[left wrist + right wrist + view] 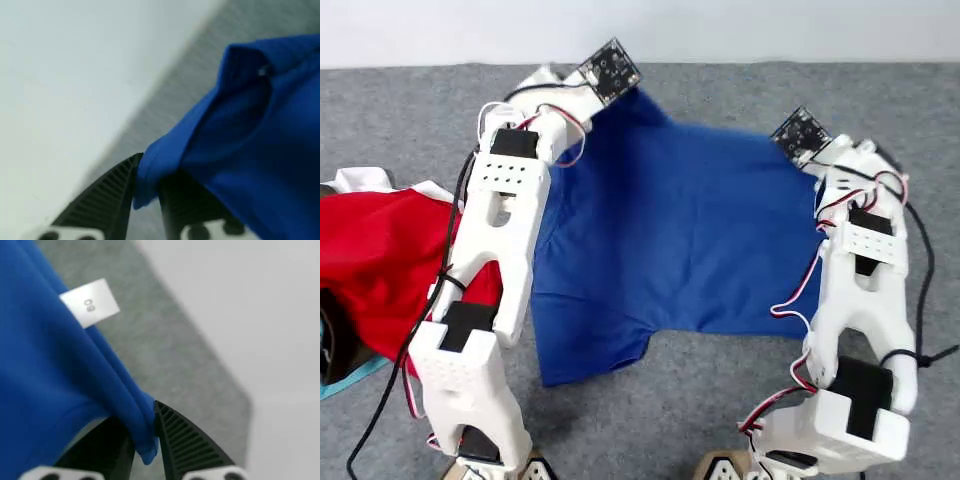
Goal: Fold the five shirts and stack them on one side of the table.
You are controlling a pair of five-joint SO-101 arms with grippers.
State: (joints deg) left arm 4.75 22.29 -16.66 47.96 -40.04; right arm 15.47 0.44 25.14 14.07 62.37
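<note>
Step in hand, as you can judge it: the first fold of the blue shirt [670, 230], with both arms gripping its far edge.

- Blue shirt lies spread at the centre of the grey bench [720, 400], mostly flat. One short sleeve [590, 350] sticks out at its 7 o'clock.
- Left tool [150, 172]: clamped on a bunched fold of the blue hem or corner, with cloth pinched between the ribbed jaws. In the high view it sits at the shirt's 11 o'clock.
- Right tool [137, 415]: likewise closed on the blue edge, with fabric squeezed between the jaws. A white tag [90, 302] shows on the cloth near the grip. In the high view this arm sits at the shirt's 2 o'clock.
- Red shirt [380, 260] lies crumpled at 9 o'clock, partly under the left arm, not yet folded. The other shirts you can't make out.

What the next move calls for, by your reading:
- Raise both corners together and carry them toward 6 o'clock, keeping the edge taut between the two tools so the cloth doesn't sag or twist.
- Match height and pace on both arms. Either grip is only on a thin edge, so a jerk could pull the cloth free.
- Keep the left arm off the red shirt as it travels.
</note>
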